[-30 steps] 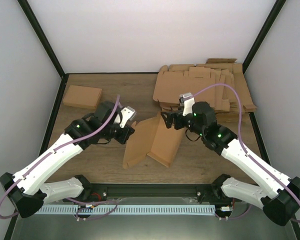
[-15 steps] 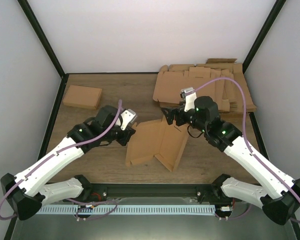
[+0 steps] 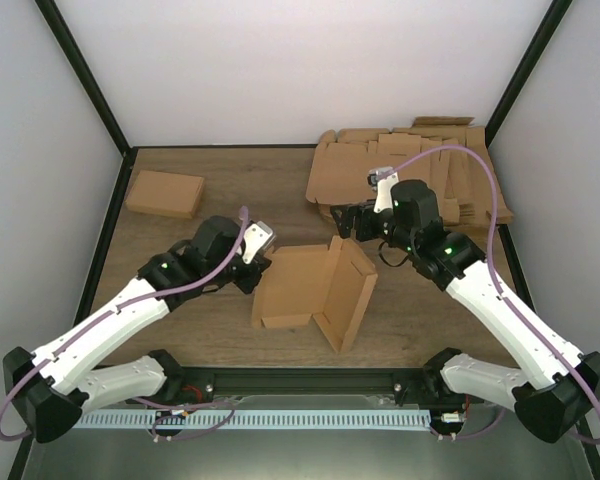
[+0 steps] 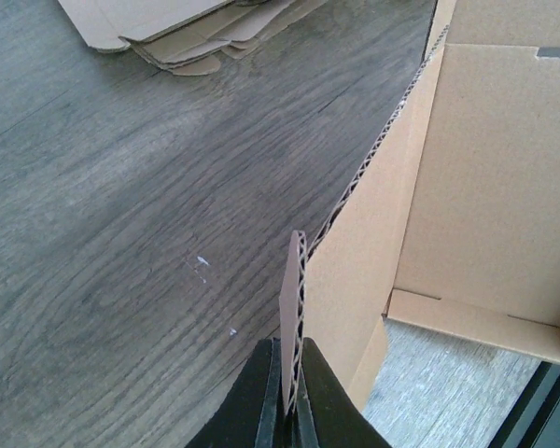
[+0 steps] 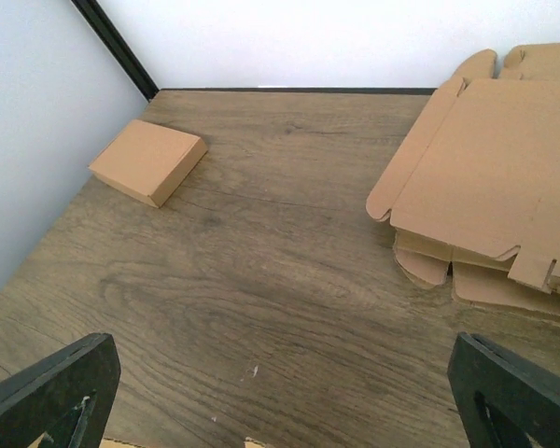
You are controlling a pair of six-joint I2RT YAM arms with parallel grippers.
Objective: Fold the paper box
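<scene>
Wood-grain table (image 3: 270,190) fills the floor of a white-walled enclosure with black corner posts; the paper box (image 3: 300,285) is at the centre of the top view, slightly below the middle. It is plain brown corrugated card, unprinted; one broad panel is held up well above the wood, and a second panel on its right rises at a tilt along a crease, with a narrow rim showing on that side. In the left wrist view the box's cut edge shows its fluted core, and a low flap runs along the bottom of the inner panel. The left gripper (image 4: 291,373) is pinched tight on the upright left edge of the card; the right gripper (image 3: 342,222) hangs just above the box's upper right corner, fingers (image 5: 47,392) spread wide with nothing between them. A pile of flat cardboard sheets (image 3: 410,180) sits at upper right; a closed brown box (image 3: 165,193) at upper left.
</scene>
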